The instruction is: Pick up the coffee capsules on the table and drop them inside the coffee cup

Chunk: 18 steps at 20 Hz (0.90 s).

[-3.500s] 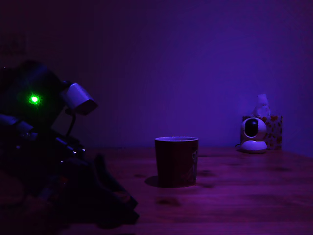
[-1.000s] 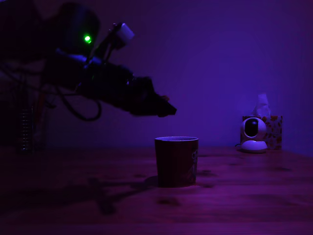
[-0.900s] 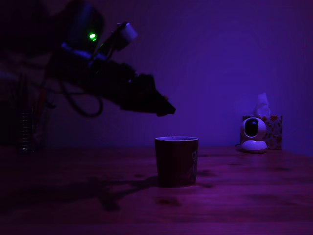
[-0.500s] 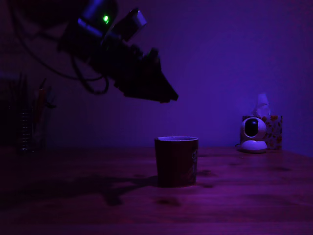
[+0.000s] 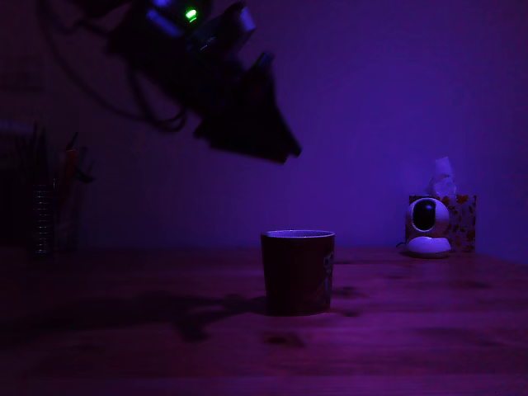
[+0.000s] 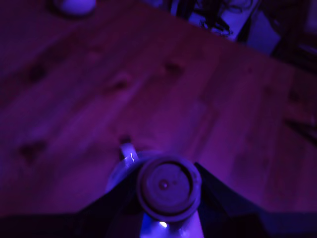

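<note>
A coffee capsule (image 6: 169, 187) is pinched between the jaws of the gripper (image 5: 276, 148), which is held high above the coffee cup (image 5: 298, 271) standing on the table (image 5: 412, 330); in the wrist view the cup's rim and handle are seen just behind the round face of the capsule. The carry-and-drop step is judged to be in hand. Next, the jaws would need to be centred over the cup's mouth, perhaps lowered, and then spread so the capsule is released inside.

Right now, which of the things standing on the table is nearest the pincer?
The coffee cup, below the pincer holding a capsule; the white camera and tissue box stand far toward the exterior view's right.
</note>
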Each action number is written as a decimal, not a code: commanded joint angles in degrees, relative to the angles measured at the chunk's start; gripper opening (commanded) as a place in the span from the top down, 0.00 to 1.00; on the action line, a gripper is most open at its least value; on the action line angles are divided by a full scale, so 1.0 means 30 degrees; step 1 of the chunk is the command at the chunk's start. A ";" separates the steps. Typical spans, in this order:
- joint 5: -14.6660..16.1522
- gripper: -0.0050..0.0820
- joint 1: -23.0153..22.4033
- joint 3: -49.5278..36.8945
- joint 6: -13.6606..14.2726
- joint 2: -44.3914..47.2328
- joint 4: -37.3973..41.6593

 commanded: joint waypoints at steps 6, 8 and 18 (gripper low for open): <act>-0.0007 0.76 -0.0066 0.3308 -0.0036 0.3133 -0.3978; -0.0044 0.76 -0.0102 0.3716 -0.0015 0.3490 -0.4313; -0.1304 0.76 -0.0685 0.4095 0.0095 0.4772 -0.5085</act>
